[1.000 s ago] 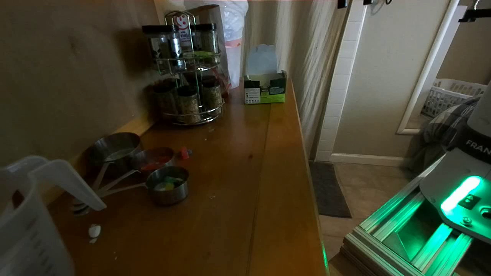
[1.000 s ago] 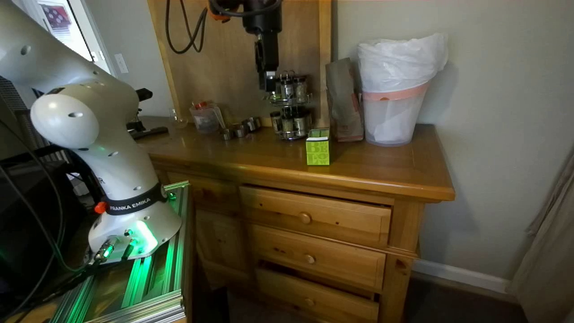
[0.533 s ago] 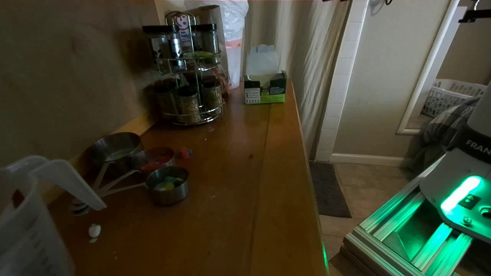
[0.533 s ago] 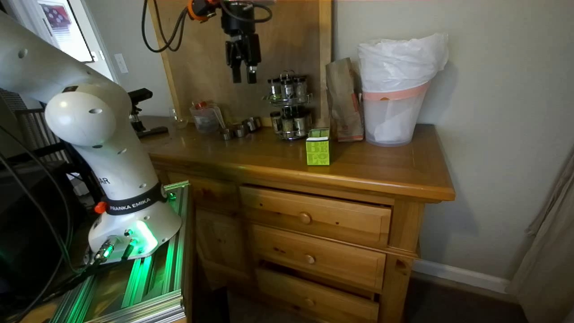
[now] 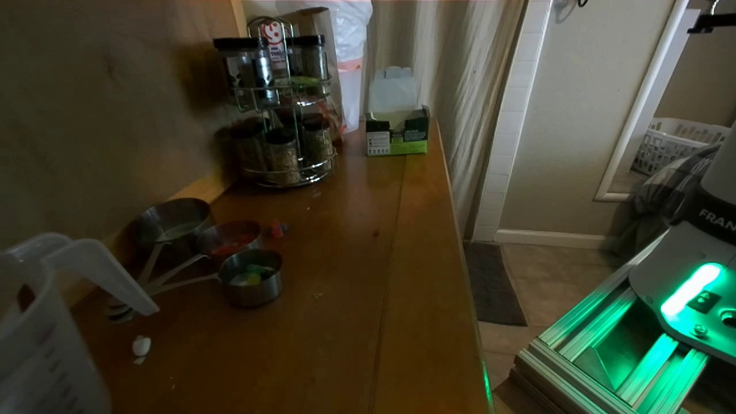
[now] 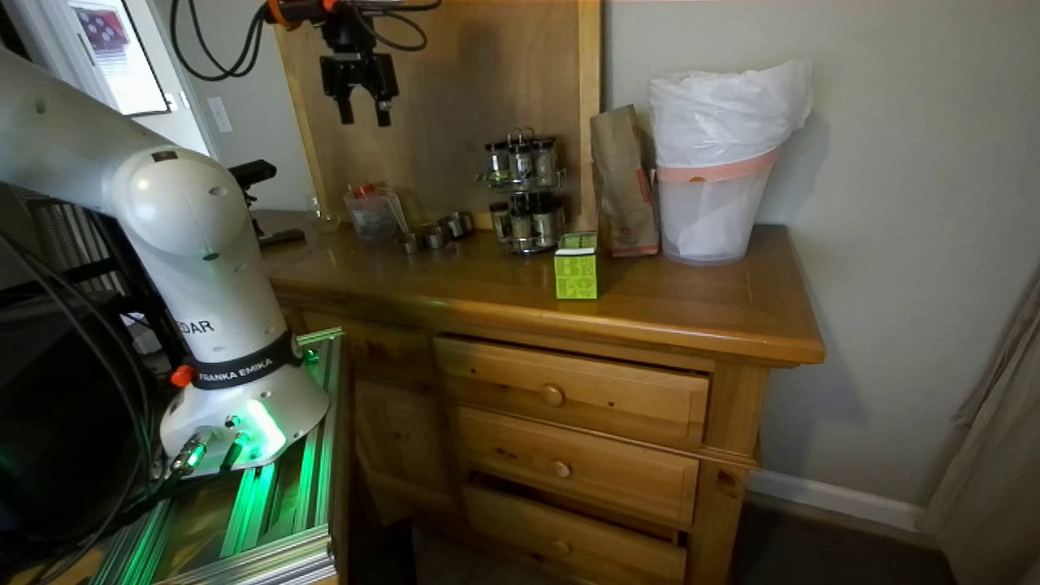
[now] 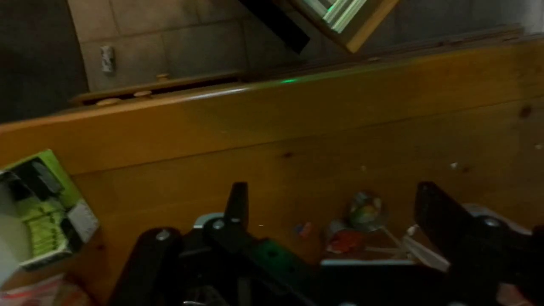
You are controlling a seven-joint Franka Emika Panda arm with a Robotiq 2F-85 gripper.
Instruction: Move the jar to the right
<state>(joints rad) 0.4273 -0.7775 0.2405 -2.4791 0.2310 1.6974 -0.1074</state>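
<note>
Several glass spice jars with dark lids stand on a two-tier wire rack (image 5: 287, 178). An upper jar (image 5: 314, 60) and a lower jar (image 5: 283, 156) show in an exterior view. The upper-tier jars (image 6: 521, 164) also show in an exterior view. Which jar the task means cannot be told. My gripper (image 6: 366, 118) is open and empty, high above the dresser, to the left of the rack in that view and apart from it. In the wrist view the fingers (image 7: 333, 187) are wide apart with nothing held; the rack is mostly hidden behind the gripper there.
Metal measuring cups (image 5: 253, 279) and a plastic measuring jug (image 5: 52, 345) stand on the wooden dresser top (image 5: 345, 322). A green box (image 6: 576, 275), a paper bag (image 6: 624, 183) and a lined bin (image 6: 707, 211) stand beside the rack.
My gripper has moved from beside the rack's upper tier up and to the left in an exterior view, and has turned so both fingers show. The jars on the rack have not visibly moved.
</note>
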